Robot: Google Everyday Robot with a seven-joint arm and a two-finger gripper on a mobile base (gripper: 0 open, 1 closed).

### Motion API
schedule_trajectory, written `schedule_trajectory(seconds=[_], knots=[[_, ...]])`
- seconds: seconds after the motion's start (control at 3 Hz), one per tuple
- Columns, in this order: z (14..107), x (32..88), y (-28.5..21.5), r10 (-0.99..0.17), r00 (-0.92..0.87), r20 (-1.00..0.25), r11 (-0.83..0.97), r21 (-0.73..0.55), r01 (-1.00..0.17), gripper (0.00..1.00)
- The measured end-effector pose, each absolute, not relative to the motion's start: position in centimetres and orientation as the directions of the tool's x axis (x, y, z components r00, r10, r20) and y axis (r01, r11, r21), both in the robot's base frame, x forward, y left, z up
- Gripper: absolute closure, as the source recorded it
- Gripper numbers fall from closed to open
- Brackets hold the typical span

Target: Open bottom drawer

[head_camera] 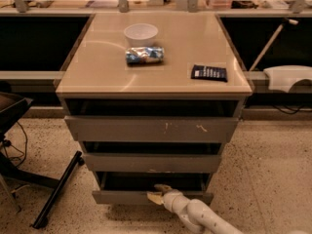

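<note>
The bottom drawer [122, 197] is the lowest and narrowest of three grey fronts under the beige cabinet top. It stands slightly pulled out, with a dark gap above its plain front. My gripper [157, 194] reaches in from the lower right on a white arm [200, 217]. Its pale fingertips sit at the top edge of the bottom drawer front, near its middle. The middle drawer [151, 163] and the top drawer [151, 129], which has white scratch marks, sit above it.
On the cabinet top [97, 72] stand a white bowl [141, 33], a blue snack bag [144, 55] and a dark packet [209, 72]. A black chair base [53, 194] lies on the speckled floor at left. A white object [287, 77] sits at right.
</note>
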State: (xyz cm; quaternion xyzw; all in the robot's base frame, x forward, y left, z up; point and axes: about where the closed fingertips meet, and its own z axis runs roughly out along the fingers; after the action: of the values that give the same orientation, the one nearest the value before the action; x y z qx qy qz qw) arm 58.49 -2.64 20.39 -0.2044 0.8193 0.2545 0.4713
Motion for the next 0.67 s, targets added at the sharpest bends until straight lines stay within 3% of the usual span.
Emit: schedule_trajectory(seconds=[0.33, 0.67], knots=[[20.69, 58.45, -2.64, -0.095, -0.472, -0.876, 0.787, 0.224, -0.575, 1.0], [20.69, 58.45, -2.64, -0.095, -0.472, -0.876, 0.787, 0.224, -0.575, 0.81]])
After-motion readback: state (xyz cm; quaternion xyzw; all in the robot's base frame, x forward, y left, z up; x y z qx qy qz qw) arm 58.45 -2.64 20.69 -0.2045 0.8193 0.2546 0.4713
